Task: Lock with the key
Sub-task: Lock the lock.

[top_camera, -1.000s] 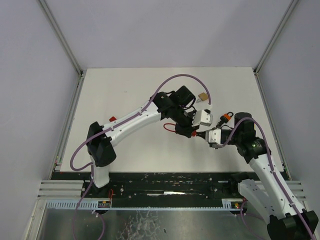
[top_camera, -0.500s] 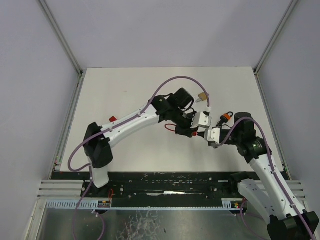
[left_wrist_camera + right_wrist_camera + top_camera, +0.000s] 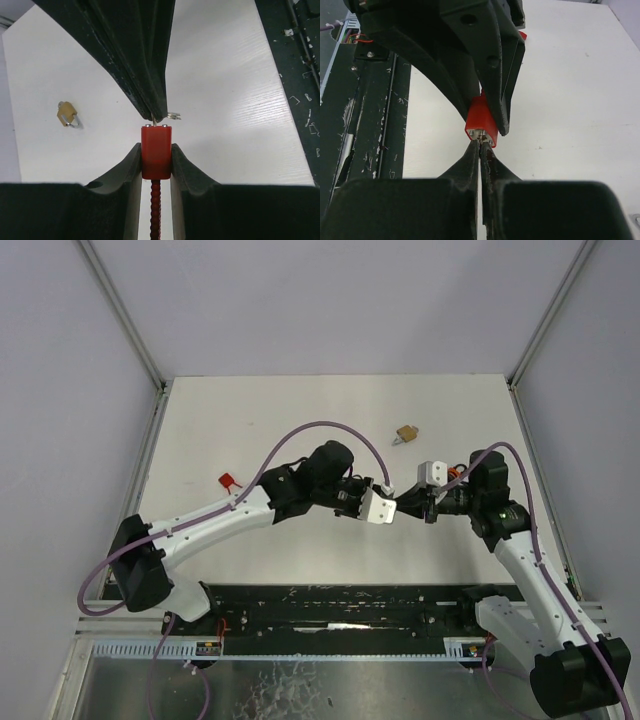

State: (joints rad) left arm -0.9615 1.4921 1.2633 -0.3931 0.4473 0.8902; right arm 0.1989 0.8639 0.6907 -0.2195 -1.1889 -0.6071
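A red lock body [image 3: 156,150] with a ribbed red cable below it sits clamped between my left gripper's [image 3: 156,146] dark fingers. My right gripper [image 3: 481,145] is shut, its thin tips pressed on the key [image 3: 482,136] right at the lock's [image 3: 481,119] metal end face. Only a sliver of the key shows, with a bit of wire ring [image 3: 173,116] beside it. Seen from above, the left gripper [image 3: 383,507] and the right gripper [image 3: 411,503] meet tip to tip above the table's middle right.
A small brass padlock [image 3: 406,433] lies on the white table [image 3: 250,420] behind the grippers, also in the left wrist view [image 3: 67,114]. A small red item [image 3: 229,480] lies behind the left arm. A black rail [image 3: 340,600] runs along the near edge.
The left arm has swung lower and leftward, turning its gripper. The right gripper has turned to point left. Both grippers are still joined at the lock.
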